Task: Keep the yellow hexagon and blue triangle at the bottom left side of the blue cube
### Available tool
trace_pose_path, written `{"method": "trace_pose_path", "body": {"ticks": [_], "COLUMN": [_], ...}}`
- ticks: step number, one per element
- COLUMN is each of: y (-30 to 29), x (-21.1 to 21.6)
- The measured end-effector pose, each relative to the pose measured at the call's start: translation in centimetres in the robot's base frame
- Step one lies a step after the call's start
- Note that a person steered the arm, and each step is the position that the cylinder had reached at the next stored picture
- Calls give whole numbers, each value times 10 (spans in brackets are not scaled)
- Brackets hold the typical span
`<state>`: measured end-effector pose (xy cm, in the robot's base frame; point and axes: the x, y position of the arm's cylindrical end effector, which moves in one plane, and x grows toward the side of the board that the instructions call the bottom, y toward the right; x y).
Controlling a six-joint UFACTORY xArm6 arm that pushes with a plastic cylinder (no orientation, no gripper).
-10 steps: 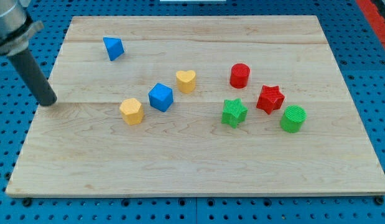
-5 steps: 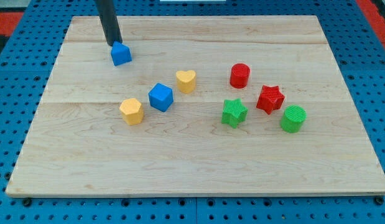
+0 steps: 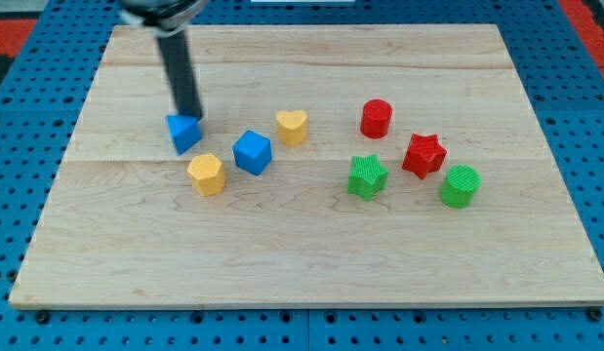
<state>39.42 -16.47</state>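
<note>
The blue cube (image 3: 252, 152) sits left of the board's middle. The yellow hexagon (image 3: 206, 174) lies just to its lower left. The blue triangle (image 3: 183, 133) lies to the cube's left, just above the hexagon. My tip (image 3: 190, 115) touches the triangle's top edge; the dark rod rises from it toward the view's top.
A yellow heart (image 3: 292, 127) lies to the cube's upper right. On the right stand a red cylinder (image 3: 376, 118), a red star (image 3: 423, 155), a green star (image 3: 366, 176) and a green cylinder (image 3: 460, 186). The wooden board (image 3: 311, 273) rests on a blue pegboard.
My tip swung from the board's left edge to above the blue triangle, then pushed it down the view to beside the yellow hexagon. The other blocks have not moved.
</note>
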Motion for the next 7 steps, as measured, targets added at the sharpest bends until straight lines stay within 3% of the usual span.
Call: {"method": "trace_pose_path", "body": {"ticks": [1, 2, 3, 5, 6, 7], "y": [-38, -47, -18, -48, -92, -71], "x": [28, 14, -33, 74, 96, 18]}}
